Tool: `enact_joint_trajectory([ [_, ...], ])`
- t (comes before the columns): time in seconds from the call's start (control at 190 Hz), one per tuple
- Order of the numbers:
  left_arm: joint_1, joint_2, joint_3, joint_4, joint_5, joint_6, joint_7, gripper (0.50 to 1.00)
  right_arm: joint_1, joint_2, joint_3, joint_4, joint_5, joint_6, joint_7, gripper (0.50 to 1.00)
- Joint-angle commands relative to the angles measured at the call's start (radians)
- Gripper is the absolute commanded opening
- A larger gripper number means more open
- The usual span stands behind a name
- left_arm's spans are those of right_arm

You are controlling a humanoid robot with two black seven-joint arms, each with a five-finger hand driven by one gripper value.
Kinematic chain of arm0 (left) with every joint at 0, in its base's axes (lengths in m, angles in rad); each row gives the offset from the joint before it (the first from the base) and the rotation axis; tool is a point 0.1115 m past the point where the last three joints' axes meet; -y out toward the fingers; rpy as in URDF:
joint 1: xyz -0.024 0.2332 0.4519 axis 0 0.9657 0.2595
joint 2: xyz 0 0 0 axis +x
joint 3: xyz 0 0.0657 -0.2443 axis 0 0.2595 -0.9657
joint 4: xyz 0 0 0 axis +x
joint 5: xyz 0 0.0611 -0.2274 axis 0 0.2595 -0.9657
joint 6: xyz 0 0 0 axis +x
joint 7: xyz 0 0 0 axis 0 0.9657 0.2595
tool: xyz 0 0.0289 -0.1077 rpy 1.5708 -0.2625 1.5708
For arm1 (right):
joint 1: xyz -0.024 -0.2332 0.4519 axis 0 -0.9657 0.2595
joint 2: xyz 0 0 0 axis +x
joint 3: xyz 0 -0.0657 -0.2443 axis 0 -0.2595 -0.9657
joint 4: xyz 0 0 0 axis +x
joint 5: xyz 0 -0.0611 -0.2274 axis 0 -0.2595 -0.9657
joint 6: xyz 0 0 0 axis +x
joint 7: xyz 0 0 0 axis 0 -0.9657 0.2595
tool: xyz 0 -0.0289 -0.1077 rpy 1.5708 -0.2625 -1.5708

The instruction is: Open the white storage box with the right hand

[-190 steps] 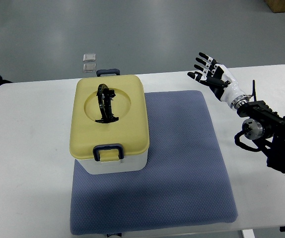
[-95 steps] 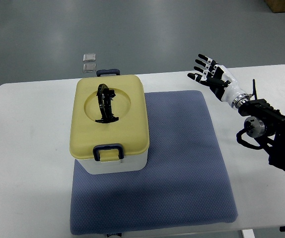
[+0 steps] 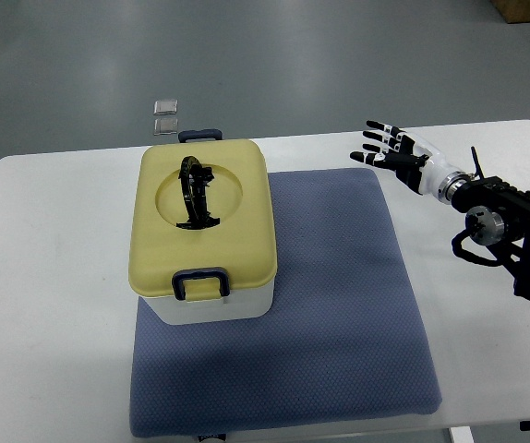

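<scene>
Storage box [image 3: 204, 231] on mat's [image 3: 339, 314] left

Smooth matt-plastic storage box [image 3: 211, 297], pale yellow lid [image 3: 202, 226]; dimpled blue fabric mat [image 3: 339, 314]; smooth white table [image 3: 53, 305]; glossy black-and-white right hand [image 3: 396, 153].

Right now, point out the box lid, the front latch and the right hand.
lid [image 3: 246, 235], top view, bare yellow top.
front latch [image 3: 200, 281], top view, its dark loop.
right hand [image 3: 396, 152], top view, middle of palm.

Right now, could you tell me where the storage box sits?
In the top view, the storage box stands on the left part of the blue mat, well left of the open right hand.
</scene>
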Motion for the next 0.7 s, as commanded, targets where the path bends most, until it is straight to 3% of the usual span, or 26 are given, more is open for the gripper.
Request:
enact_joint_trajectory([
  [0.0, 0.0, 0.0, 0.0, 0.0, 0.0, 0.0, 0.0, 1.0, 0.007, -0.007, -0.011, 0.0, -0.004, -0.009, -0.001, 0.924],
  [0.441, -0.006, 0.0, -0.002, 0.0, 0.0, 0.0, 0.0, 1.0, 0.036, -0.023, -0.011, 0.001, -0.096, -0.033, 0.012, 0.924],
  [0.693, -0.008, 0.0, -0.002, 0.0, -0.001, 0.0, 0.0, 1.0, 0.106, -0.047, -0.011, 0.009, -0.281, -0.026, 0.035, 0.924],
])
